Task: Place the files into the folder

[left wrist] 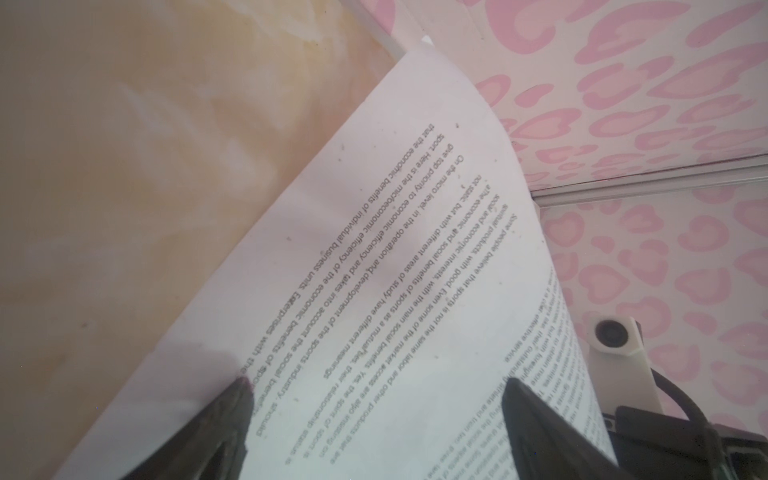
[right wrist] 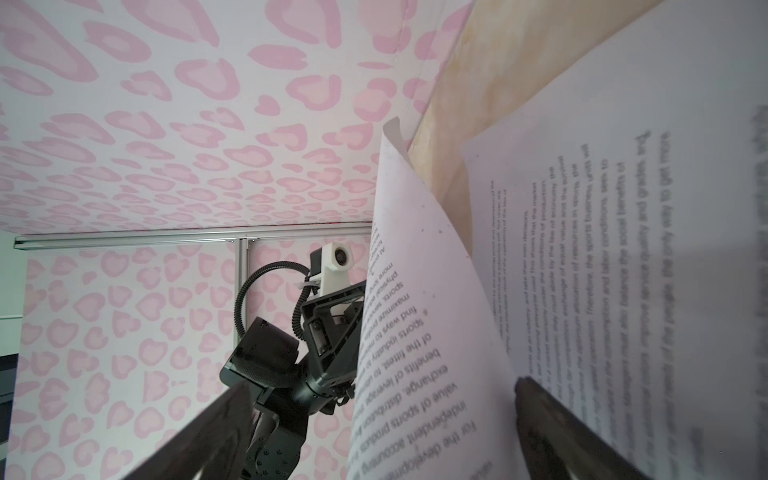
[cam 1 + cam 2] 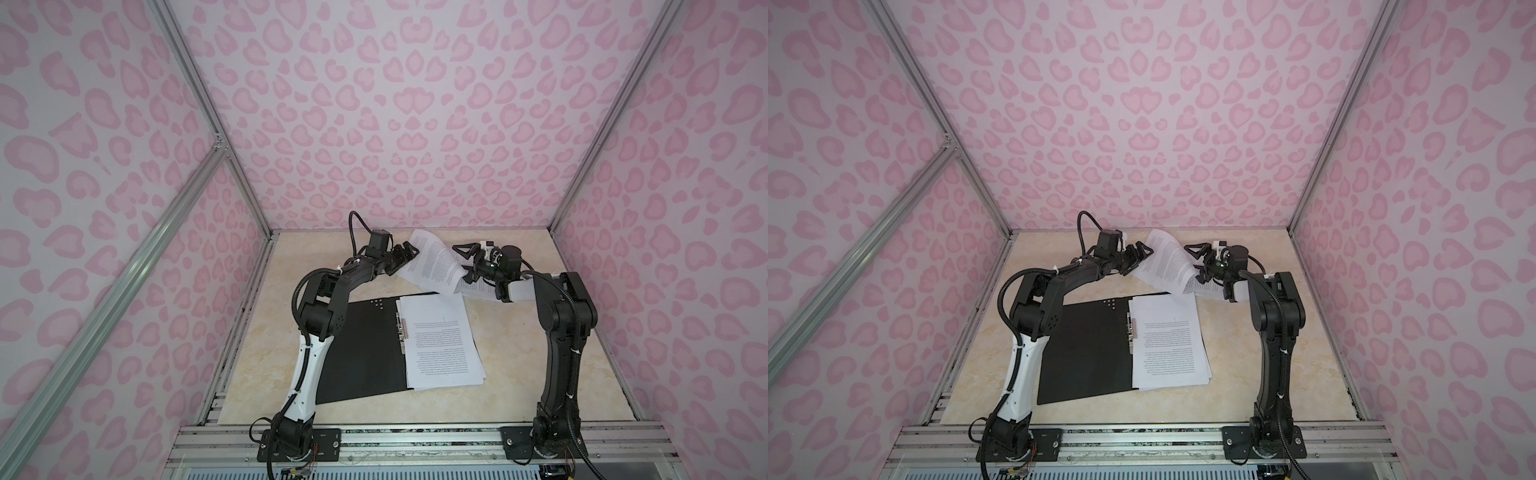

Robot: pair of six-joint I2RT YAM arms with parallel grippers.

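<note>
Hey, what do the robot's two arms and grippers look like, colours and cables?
The left arm is black with a white lower link; the right arm is nearly all black. Ribbed black cable hoses run along both. The left gripper and right gripper have black triangular fingers.

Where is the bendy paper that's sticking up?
In both top views the curled sheet stands centre-back, between the left gripper and right gripper, beyond the open folder.
</note>
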